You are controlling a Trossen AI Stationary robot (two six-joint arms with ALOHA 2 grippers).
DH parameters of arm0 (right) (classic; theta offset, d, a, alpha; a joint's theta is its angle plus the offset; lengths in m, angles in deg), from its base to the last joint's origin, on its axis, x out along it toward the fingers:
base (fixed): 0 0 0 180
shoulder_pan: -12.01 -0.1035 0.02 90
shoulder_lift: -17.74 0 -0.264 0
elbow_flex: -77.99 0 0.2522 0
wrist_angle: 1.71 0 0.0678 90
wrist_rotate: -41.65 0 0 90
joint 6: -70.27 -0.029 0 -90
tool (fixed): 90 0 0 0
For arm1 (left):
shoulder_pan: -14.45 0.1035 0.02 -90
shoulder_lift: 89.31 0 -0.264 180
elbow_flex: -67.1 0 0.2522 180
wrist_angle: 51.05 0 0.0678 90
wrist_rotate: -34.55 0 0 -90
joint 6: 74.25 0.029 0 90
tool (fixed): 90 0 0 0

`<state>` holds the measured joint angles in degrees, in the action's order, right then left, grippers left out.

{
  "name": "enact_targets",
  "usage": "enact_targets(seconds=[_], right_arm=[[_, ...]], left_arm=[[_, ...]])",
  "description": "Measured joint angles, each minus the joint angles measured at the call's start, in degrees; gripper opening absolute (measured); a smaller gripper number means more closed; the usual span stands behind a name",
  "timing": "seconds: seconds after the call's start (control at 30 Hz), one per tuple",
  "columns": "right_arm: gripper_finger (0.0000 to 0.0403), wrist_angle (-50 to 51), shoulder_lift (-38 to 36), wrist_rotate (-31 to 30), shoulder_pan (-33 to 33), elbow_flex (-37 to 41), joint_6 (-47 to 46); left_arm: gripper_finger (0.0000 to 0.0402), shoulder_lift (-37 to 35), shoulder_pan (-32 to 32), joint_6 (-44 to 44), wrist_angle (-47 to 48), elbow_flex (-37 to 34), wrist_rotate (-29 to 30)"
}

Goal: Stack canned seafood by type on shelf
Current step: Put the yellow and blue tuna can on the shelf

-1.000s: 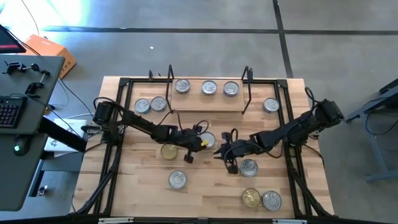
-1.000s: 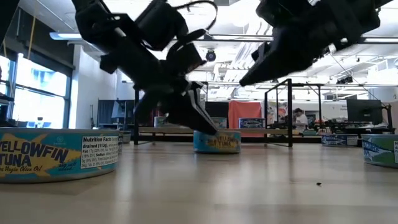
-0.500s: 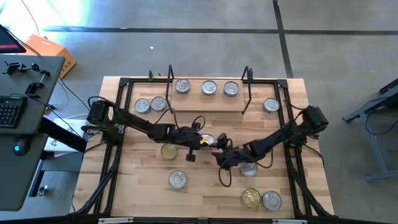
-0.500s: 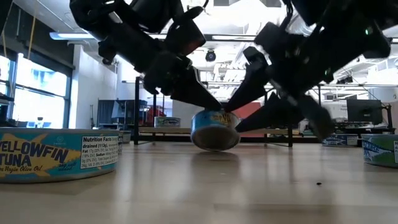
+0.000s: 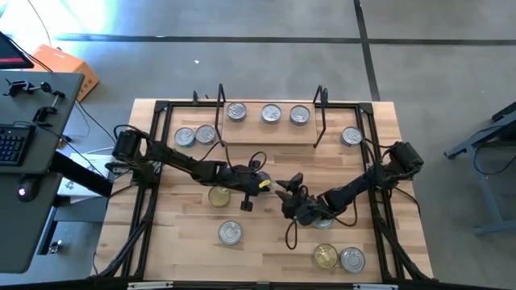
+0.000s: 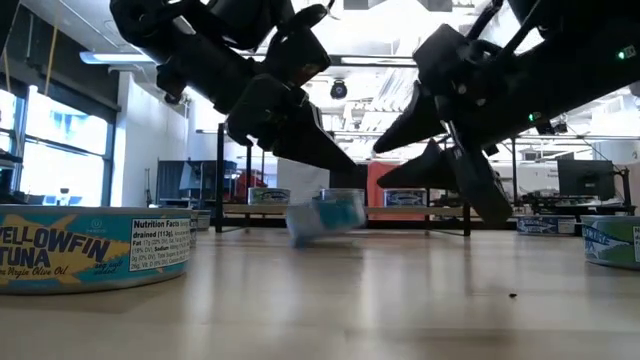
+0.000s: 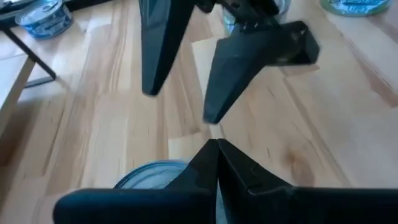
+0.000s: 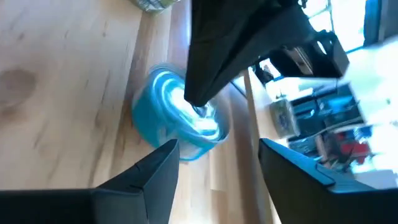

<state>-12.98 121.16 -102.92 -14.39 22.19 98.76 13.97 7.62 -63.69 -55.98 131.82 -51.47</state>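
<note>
Tilting, round blue-labelled tin [image 6: 325,215] beneath pinched-shut left gripper [image 6: 345,178]; right gripper [image 6: 440,170] partly open.

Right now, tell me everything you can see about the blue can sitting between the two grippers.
The blue can is a short round tin with a blue label and a pale lid, blurred as if moving. In the low view it looks tilted on the wooden tabletop, near the table's middle. The left gripper has its fingers shut, tip at the can's top; whether it touches is unclear. The right gripper is open, its fingers above and beside the can without closing on it.
</note>
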Motion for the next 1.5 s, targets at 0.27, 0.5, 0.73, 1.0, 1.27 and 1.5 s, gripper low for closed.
enact_targets(seconds=[0.27, 0.5, 0.73, 1.0, 1.27, 1.5], right_arm=[[0.0223, 4.3, 0.0, 18.0, 3.9, 0.0, -23.3], [0.0223, 4.2, 0.1, 25.4, 8.9, 0.0, -30.1], [0.0222, 4.1, 0.1, 27.5, 10.4, 0.0, -30.1], [0.0222, 4.5, 0.1, 27.7, 9.9, 0.0, -38.0], [0.0222, 7.2, 0.1, 27.1, 13.7, 0.0, -53.6], [0.0222, 6.9, 0.1, 27.0, 17.2, 0.0, -60.6]], left_arm=[[0.0016, -1.8, -0.2, 0.1, 13.1, 0.0, 11.6], [0.003, -4.8, 2.5, -6.1, 27.1, 0.1, 21.3], [0.0012, -4.3, 3.5, -4.3, 30.1, 0.0, 13.5], [0.0001, -8.9, 0.4, -7.1, 32.7, 0.0, 19.9], [0.0, -8.0, -0.5, -9.8, 27.4, -3.1, 0.1], [0.0001, -3.4, 0.8, -5.6, 17.1, -5.0, 4.7]])
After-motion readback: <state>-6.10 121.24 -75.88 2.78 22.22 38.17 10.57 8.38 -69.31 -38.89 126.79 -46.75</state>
